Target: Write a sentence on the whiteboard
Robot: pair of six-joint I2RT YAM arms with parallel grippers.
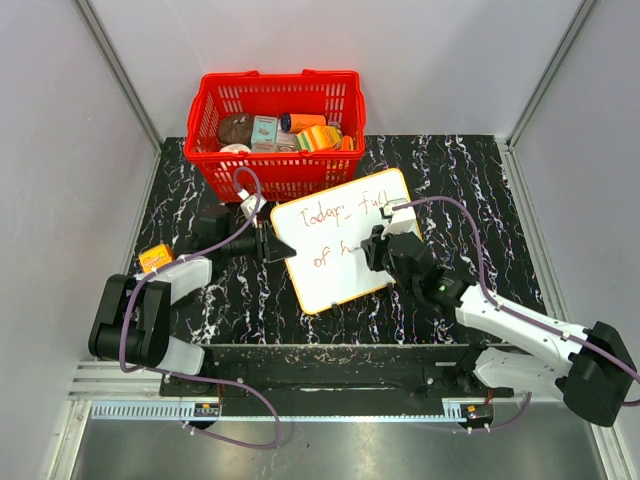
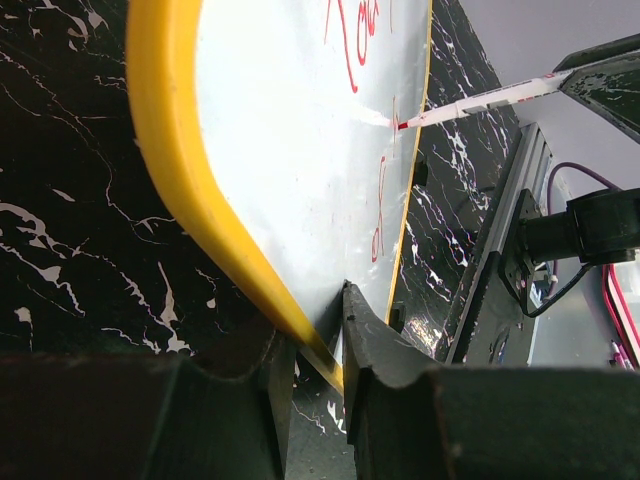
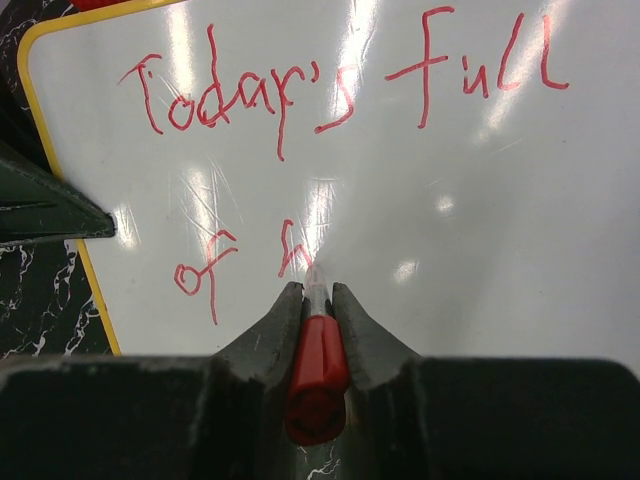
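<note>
The flat white whiteboard (image 1: 340, 270) with orange-yellow rim stands tilted up near the centre of the black marbled tabletop (image 1: 250, 300). The left end effector (image 2: 318, 330) clamps its 9 o'clock edge. The right end effector (image 3: 318, 300) grips a red marker (image 3: 318, 370). The thin red handwritten sentence (image 3: 282, 120) reads "Today's full of h" (unfinished), so the ending remains.

Top camera sits high above and behind the arms, tilted down, wide enough for the whole table (image 1: 240, 300), with the basket (image 1: 275, 82) at the far edge, the whiteboard (image 1: 345, 285) mid-frame and both arm bases at the bottom. Left wrist camera is very close and low, looking past the left gripper (image 2: 318, 325) along the board's yellow rim almost edge-on, toward the marker (image 2: 480, 100). Right wrist camera is close above the board face, looking over the right gripper (image 3: 318, 292); all three share the whiteboard and its red writing (image 3: 424, 72).
</note>
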